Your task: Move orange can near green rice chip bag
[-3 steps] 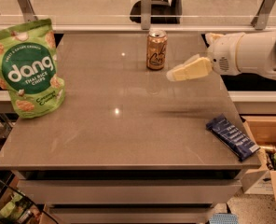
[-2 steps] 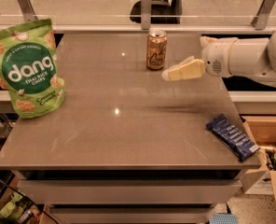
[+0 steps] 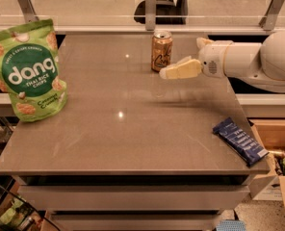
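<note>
— Now, where is the hand (image 3: 175,67) seen?

— It is found right of centre in the upper half of the frame, at the end of the white arm (image 3: 248,61) reaching in from the right edge. It has been carried leftward since a second ago, so that its lower fingertip is now seen against the lower right of the orange can (image 3: 161,51). Whether contact is made cannot be told.

— How is the hand held?

— Its two fingers are seen somewhat apart, and nothing is gripped between them.

— Has anything else been shifted?

— Nothing. The orange can is left upright at the upper centre of the bench (image 3: 123,143), where it stood before. The green rice chip bag (image 3: 29,76) is kept upright at the left edge, well apart from the can. A dark blue wrapper (image 3: 239,141) is laid flat at the lower right.
</note>
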Motion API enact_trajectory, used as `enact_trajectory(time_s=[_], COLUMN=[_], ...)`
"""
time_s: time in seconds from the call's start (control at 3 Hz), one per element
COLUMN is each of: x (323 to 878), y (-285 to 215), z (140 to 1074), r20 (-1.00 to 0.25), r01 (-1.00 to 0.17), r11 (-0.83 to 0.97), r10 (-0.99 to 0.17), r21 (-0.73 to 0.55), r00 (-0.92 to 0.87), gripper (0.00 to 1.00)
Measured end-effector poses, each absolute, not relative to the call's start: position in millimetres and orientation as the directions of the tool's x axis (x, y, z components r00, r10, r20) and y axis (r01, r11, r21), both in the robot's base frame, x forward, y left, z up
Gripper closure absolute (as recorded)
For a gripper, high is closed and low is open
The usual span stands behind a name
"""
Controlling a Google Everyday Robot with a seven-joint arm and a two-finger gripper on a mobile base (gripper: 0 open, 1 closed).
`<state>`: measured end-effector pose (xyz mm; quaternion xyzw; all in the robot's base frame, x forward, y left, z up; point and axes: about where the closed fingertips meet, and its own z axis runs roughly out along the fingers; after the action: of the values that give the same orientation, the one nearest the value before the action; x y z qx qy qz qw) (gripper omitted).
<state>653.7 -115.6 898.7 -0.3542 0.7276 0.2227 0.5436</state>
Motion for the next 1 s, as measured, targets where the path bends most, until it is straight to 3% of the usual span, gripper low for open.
enact_trajectory(time_s=[1.0], x=[696.2], y=[-88.6], z=[893.2], r20=[-0.971], r01=[-0.788], r11=[0.614], r10=[-0.211], r21=[-0.043], r00=[-0.111], gripper=[0.0])
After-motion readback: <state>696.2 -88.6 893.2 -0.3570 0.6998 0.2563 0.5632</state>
